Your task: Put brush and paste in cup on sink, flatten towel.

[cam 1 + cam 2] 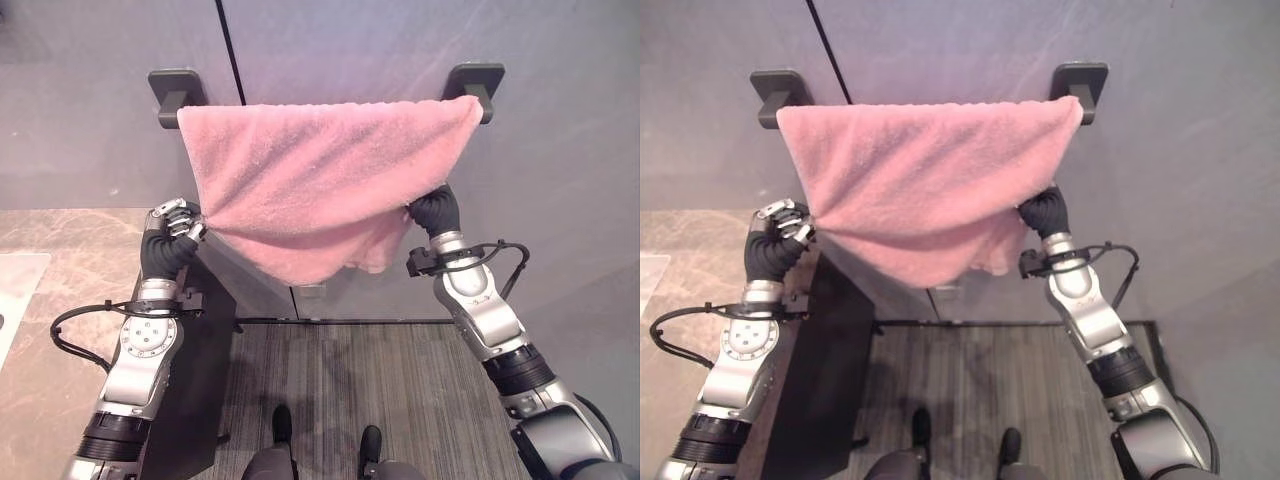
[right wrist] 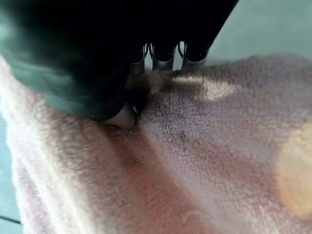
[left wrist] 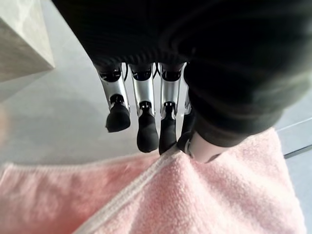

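While the pink towel hangs from the wall rail, the left hand pinches its lower left edge; the right hand's fingers are buried in cloth, grip unclear. No writing shows.

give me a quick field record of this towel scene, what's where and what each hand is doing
towel: pink, draped over the wall rail, lower edge sagging to a point
rail: dark brackets at both ends, on grey wall
left hand: pinching the towel's left edge
right hand: at the towel's right edge, fingers buried in cloth
counter: marbled, at left
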Robot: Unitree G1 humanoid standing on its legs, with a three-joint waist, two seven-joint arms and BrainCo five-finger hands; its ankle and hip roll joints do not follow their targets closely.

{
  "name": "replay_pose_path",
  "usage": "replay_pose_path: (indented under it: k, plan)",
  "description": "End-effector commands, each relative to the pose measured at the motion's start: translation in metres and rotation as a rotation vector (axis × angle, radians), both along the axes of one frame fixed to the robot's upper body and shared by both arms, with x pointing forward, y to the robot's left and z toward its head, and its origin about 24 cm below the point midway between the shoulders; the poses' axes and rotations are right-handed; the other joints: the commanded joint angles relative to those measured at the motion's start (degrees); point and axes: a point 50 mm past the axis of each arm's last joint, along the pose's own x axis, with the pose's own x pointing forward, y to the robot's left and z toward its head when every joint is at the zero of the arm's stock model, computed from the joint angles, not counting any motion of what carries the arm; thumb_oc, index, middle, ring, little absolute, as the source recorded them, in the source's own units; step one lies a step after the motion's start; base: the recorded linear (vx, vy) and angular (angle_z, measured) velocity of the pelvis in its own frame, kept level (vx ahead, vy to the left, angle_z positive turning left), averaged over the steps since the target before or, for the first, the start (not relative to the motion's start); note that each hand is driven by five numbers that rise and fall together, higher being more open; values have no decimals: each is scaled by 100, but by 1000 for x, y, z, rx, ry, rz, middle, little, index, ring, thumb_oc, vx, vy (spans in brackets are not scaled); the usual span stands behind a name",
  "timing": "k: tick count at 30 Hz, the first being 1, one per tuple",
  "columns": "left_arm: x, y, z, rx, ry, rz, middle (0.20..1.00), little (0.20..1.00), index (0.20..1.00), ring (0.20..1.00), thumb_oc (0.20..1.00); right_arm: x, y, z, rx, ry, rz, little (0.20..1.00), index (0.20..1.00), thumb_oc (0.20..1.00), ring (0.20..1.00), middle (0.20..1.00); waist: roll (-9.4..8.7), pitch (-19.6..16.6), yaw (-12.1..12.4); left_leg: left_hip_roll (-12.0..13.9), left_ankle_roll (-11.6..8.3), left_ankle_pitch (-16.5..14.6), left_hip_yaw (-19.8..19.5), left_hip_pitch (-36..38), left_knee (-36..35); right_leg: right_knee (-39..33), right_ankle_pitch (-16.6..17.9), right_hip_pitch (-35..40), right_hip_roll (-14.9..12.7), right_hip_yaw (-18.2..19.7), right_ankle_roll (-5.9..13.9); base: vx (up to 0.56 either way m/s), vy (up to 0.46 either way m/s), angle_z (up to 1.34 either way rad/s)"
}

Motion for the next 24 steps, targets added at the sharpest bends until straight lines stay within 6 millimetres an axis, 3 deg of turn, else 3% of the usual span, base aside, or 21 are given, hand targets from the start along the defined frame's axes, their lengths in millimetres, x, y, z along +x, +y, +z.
replay_pose_path:
  k: [1,5,8,17,24]
  plan:
    - [1,3,34,41,-156,-3,200,200,200,200,200,-7,12,36,81,-165,66,200,200,200,200,200,-289,-426,8,201,-378,16,-29,-63,4,-10,116,60,-388,101,421,0,0,0]
    - [-3,1,53,36,-255,2,200,200,200,200,200,-17,11,50,103,-251,71,200,200,200,200,200,-295,-428,-30,189,-368,-2,-34,-70,4,-10,111,66,-401,92,424,0,0,0]
    - [-4,2,52,30,-256,6,200,200,200,200,200,-18,9,48,110,-248,66,200,200,200,200,200,-294,-430,-41,186,-366,-4,-28,-73,4,-10,107,61,-403,101,426,0,0,0]
    - [-7,5,28,12,-155,28,200,200,200,200,200,-16,2,23,104,-141,45,200,200,200,200,200,-280,-407,-59,194,-353,-4,-8,-63,4,-10,107,48,-396,113,419,0,0,0]
    - [-7,7,12,5,-83,37,200,200,200,200,200,-17,1,14,104,-105,43,200,200,200,200,200,-268,-389,-72,205,-355,5,-4,-67,4,-10,96,52,-386,102,414,0,0,0]
